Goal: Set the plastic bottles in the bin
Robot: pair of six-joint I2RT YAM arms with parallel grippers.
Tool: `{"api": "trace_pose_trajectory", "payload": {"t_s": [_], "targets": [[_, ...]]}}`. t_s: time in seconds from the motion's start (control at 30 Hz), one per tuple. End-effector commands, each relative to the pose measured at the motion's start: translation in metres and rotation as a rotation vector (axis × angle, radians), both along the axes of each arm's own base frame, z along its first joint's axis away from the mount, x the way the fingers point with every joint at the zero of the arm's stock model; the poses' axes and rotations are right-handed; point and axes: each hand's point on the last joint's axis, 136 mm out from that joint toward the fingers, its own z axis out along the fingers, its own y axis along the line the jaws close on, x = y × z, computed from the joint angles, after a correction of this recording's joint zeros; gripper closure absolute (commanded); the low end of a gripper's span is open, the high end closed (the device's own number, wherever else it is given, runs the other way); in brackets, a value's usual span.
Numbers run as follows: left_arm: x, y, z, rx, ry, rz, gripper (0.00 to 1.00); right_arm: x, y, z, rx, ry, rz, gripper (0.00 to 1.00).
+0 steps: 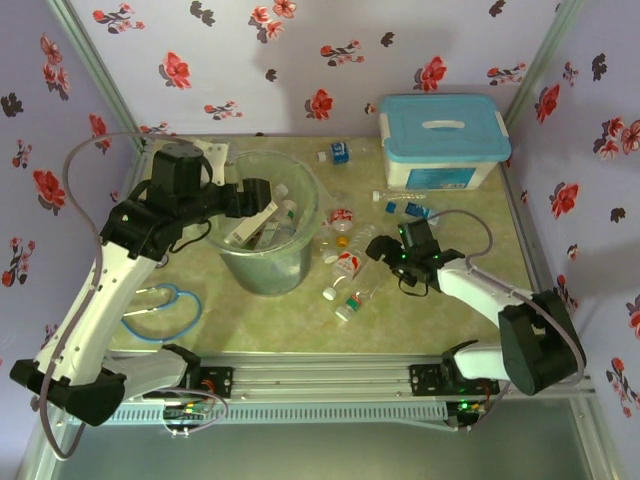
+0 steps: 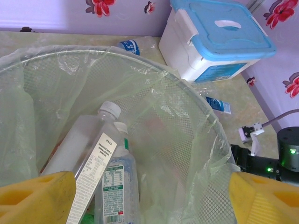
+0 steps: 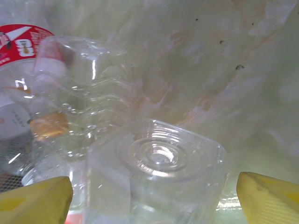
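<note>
The round grey mesh bin lined with a clear plastic bag [image 1: 262,272] stands left of centre on the pale green marbled bench [image 1: 250,322], and it is partly filled. Several of the clear plastic bottles lie inside, among them a white-capped bottle with a long white label [image 2: 86,151] leaning on a second bottle with a green-and-white label [image 2: 117,184]. The left arm's fingers [image 2: 37,198] hang over the bin's mouth, spread wide with nothing between them.

More bottles are out on the bench. A loose cluster lies just right of the bin, including a red-labelled bottle [image 1: 346,263] and two small ones nearer the front [image 1: 345,300]. Farther back are a blue-labelled bottle [image 1: 340,152] and a couple more [image 1: 405,203] beside the white box with a light-blue lid [image 1: 440,140].

The right arm's fingers [image 3: 268,196] are down at the cluster, wide apart on either side of a clear square-based bottle [image 3: 156,158] without touching it — the next pick looks set up but not yet made. By my reckoning the job is somewhere near halfway, with about seven bottles left to move.
</note>
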Motion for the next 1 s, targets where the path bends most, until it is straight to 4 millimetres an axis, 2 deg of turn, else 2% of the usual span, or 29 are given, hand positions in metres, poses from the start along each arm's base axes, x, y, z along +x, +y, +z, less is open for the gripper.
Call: {"api": "trace_pose_trajectory", "payload": {"t_s": [0.0,0.27,0.47,0.57,0.8,0.97], "targets": [[0.001,-0.006,0.001,-0.023,-0.006,-0.010,0.15,0.003,0.003,-0.007,0.020,-0.010,-0.018,0.10],[0.004,-0.007,0.000,-0.028,-0.001,-0.007,0.15,0.001,0.001,-0.015,0.014,-0.002,-0.022,0.20],[0.008,-0.013,0.000,-0.035,-0.002,-0.018,0.15,-0.003,-0.006,-0.001,0.000,-0.010,-0.010,0.31],[0.008,-0.017,0.000,-0.042,-0.005,-0.031,0.15,-0.006,-0.012,0.007,-0.001,-0.017,-0.013,0.37],[0.007,-0.021,0.006,-0.056,-0.013,-0.041,0.15,-0.014,-0.022,0.031,-0.003,-0.028,-0.004,0.43],[0.004,-0.030,0.013,-0.059,-0.025,-0.068,0.15,-0.016,-0.027,0.067,0.014,-0.088,0.005,0.45]]}}
